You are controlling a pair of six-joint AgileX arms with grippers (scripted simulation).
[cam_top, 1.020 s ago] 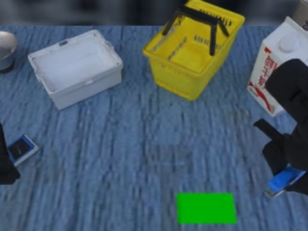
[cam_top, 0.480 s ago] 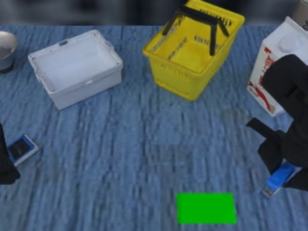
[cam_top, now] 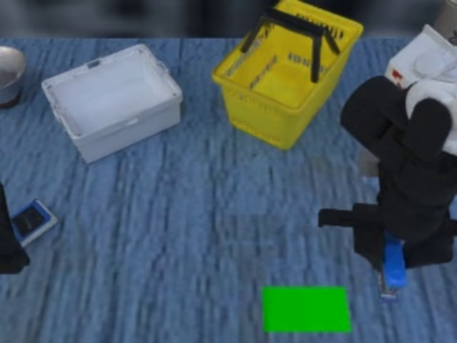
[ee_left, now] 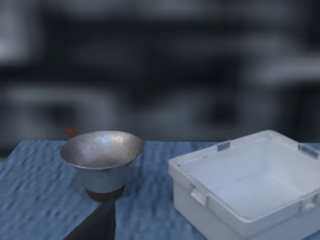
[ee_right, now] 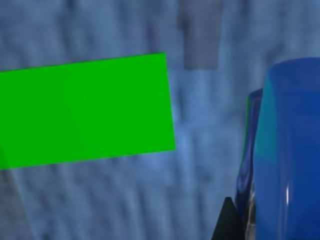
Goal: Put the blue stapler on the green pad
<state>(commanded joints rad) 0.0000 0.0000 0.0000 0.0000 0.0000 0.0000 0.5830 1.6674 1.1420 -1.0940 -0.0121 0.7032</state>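
The blue stapler (cam_top: pixel 393 266) hangs in my right gripper (cam_top: pixel 391 263), which is shut on it, near the table's front right. It points toward the front edge, silvery tip lowest. The green pad (cam_top: pixel 307 309) lies flat just to the stapler's left and slightly nearer the front edge, apart from it. In the right wrist view the stapler (ee_right: pixel 290 150) fills one side, a dark fingertip (ee_right: pixel 227 222) rests against it, and the green pad (ee_right: pixel 85 110) lies on the cloth beyond. My left gripper (cam_top: pixel 7 250) stays parked at the left edge, open.
A yellow basket (cam_top: pixel 285 78) with black handles stands at the back centre, a white bin (cam_top: pixel 111 100) at the back left. A milk carton (cam_top: pixel 432 53) stands behind my right arm. A metal bowl (cam_top: pixel 8 71) and a blue-edged square object (cam_top: pixel 30 221) sit at the left.
My right arm has swung left with the stapler, which turned from slanted to pointing at the front edge and now sits closer to the green pad. The left arm has not moved.
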